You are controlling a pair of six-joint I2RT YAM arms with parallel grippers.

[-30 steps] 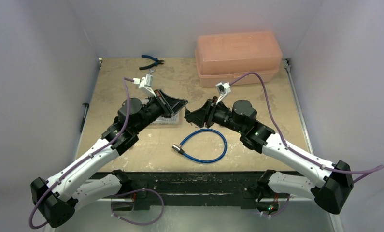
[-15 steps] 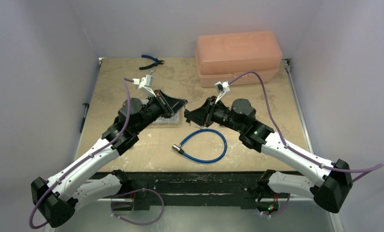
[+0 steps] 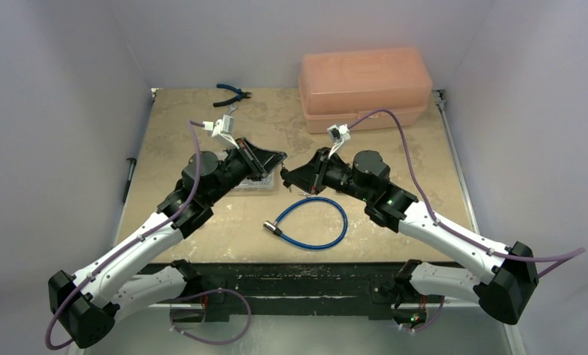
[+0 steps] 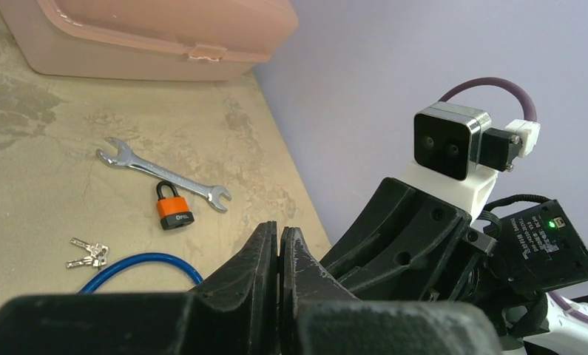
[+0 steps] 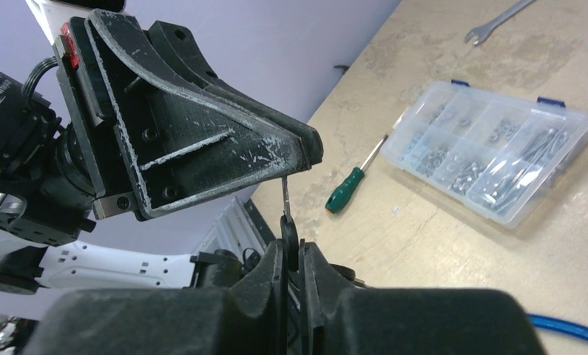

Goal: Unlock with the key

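Observation:
The key (image 5: pixel 285 198) hangs in the air between my two grippers, its thin metal blade up and its black head down. My left gripper (image 5: pixel 305 154) is shut and pinches the blade's top end at its fingertips. My right gripper (image 5: pixel 294 250) comes in level from the right with its jaws closed in on the black head. In the top view both grippers, left (image 3: pixel 281 163) and right (image 3: pixel 288 177), meet above the table's middle. The orange padlock (image 4: pixel 174 209) lies on the table by itself, shackle shut, beyond my left gripper (image 4: pixel 279 231).
A silver wrench (image 4: pixel 165 174) lies beside the padlock, with a bare silver key bunch (image 4: pixel 89 253) and a blue cable loop (image 3: pixel 313 222) nearer. A clear parts organiser (image 5: pixel 498 159) and green screwdriver (image 5: pixel 353 183) lie left of centre. A pink box (image 3: pixel 365 85) and pliers (image 3: pixel 231 94) sit at the back.
My right gripper's jaws have narrowed onto the key's black head, and the right arm has edged slightly left. The left arm has stayed still.

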